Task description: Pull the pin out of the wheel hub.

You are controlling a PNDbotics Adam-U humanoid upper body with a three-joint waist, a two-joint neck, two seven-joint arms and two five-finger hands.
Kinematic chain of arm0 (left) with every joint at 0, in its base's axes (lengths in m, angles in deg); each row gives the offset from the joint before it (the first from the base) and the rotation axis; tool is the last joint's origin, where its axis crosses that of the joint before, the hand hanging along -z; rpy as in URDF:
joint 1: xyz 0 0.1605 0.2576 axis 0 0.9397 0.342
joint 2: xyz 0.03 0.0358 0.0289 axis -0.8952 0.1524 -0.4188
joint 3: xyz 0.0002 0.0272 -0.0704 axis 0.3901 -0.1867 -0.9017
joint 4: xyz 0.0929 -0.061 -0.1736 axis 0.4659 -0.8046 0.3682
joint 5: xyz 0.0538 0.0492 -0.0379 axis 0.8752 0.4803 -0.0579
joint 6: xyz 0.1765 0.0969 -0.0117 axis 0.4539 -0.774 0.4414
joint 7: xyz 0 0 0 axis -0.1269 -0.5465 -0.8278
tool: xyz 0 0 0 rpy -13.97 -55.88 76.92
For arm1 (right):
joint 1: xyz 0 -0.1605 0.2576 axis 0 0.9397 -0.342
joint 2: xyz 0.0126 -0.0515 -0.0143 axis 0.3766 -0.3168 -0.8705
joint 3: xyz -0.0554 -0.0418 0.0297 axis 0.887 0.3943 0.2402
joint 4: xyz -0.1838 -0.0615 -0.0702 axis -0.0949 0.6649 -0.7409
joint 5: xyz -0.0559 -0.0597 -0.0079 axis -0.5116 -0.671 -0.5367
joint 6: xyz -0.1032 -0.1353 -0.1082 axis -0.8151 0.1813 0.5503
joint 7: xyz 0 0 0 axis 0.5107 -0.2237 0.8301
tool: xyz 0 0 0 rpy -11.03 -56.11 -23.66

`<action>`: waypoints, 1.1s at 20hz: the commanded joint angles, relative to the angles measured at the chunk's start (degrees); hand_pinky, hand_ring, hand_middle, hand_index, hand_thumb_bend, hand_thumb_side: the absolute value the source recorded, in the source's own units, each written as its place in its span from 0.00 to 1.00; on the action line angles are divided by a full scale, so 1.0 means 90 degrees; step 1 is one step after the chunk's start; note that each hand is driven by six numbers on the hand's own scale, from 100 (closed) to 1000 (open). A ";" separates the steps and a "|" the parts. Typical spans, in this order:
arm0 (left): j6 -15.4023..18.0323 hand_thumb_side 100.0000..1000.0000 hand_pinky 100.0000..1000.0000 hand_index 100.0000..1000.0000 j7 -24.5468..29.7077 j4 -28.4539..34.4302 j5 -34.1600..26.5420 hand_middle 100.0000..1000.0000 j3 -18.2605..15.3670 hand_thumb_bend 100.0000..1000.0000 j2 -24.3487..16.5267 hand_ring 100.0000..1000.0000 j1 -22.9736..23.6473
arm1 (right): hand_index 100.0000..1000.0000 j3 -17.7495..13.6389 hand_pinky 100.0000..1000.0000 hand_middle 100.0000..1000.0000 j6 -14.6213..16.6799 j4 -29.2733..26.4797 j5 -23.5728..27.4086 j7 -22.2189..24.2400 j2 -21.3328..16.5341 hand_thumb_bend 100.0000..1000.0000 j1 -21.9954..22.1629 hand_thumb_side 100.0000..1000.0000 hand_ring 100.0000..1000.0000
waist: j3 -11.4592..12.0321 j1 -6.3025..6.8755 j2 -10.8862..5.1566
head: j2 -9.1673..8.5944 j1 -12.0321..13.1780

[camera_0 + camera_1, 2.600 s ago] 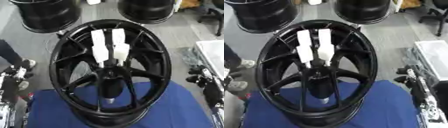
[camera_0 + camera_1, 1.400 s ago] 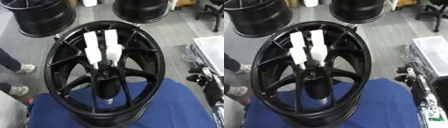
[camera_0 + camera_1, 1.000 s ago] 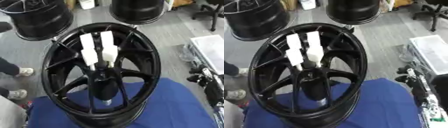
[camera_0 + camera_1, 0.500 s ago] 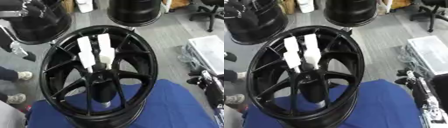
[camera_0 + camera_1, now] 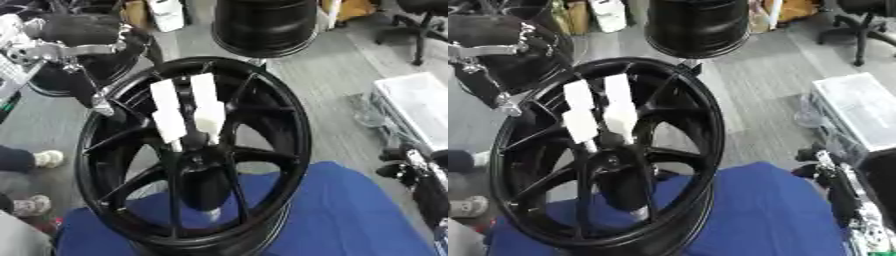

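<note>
- Progress is looking to be at the very start: the pin (image 5: 210, 113), a white blocky piece with a twin just beside it, is sitting in the middle of the wheel hub (image 5: 194, 160), its thin lower end running down into the centre where the spokes are meeting.
- Nothing is gripping the pin, so by my reckoning the whole pull is left to do: reaching, closing on it, drawing it out.
- My left hand (image 5: 83, 27) is hanging at about ten o'clock from the hub, outside the black rim; one slim silver part of it is reaching down close to the rim's edge. I cannot tell whether its fingers are curled or straight.
- My right hand (image 5: 839, 186) is resting at about four o'clock, well apart from the wheel, beside the blue cloth (image 5: 350, 215), fingers lying straight and holding nothing.
- The wheel is standing tilted on that cloth, with another black rim (image 5: 265, 25) behind it at twelve o'clock.
- Writing: I am finding none I can read on the wheel, the pin or the cloth.
</note>
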 commanded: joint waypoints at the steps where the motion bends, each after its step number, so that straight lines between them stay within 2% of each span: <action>1: 0.1355 0.05 0.80 0.77 0.1410 -0.0139 -0.0046 0.69 -0.0057 0.68 0.0007 0.73 -0.0170 | 0.64 0.0017 0.67 0.57 0.0007 -0.0086 -0.0010 0.0025 -0.0132 0.00 -0.0064 0.78 0.51 | -0.0003 -0.0027 -0.0052 | -0.0099 0.0026; 2: 0.1368 0.05 0.80 0.77 0.1424 -0.0162 -0.0049 0.69 -0.0061 0.68 0.0018 0.73 -0.0177 | 0.64 0.0017 0.67 0.57 0.0007 -0.0087 -0.0009 0.0026 -0.0132 0.00 -0.0064 0.78 0.51 | -0.0004 -0.0027 -0.0051 | -0.0099 0.0025; 3: 0.1384 0.00 0.80 0.75 0.1451 -0.0181 -0.0052 0.67 -0.0046 0.66 0.0068 0.73 -0.0192 | 0.64 0.0022 0.67 0.57 0.0007 -0.0090 -0.0007 0.0030 -0.0127 0.00 -0.0072 0.78 0.51 | -0.0029 -0.0021 -0.0043 | -0.0106 0.0025; 10: 0.1446 0.00 0.80 0.72 0.1844 -0.0474 0.0070 0.65 -0.0009 0.60 0.0345 0.72 -0.0250 | 0.64 0.0031 0.67 0.57 0.0000 -0.0110 0.0006 0.0060 -0.0108 0.00 -0.0099 0.78 0.51 | -0.0101 0.0009 -0.0031 | -0.0124 0.0017; 22: 0.1613 0.00 0.80 0.69 0.1936 -0.0888 0.0636 0.61 -0.0110 0.52 0.0520 0.71 -0.0268 | 0.64 0.0024 0.67 0.57 -0.0001 -0.0116 0.0019 0.0083 -0.0098 0.00 -0.0133 0.78 0.51 | -0.0147 0.0013 -0.0005 | -0.0136 0.0051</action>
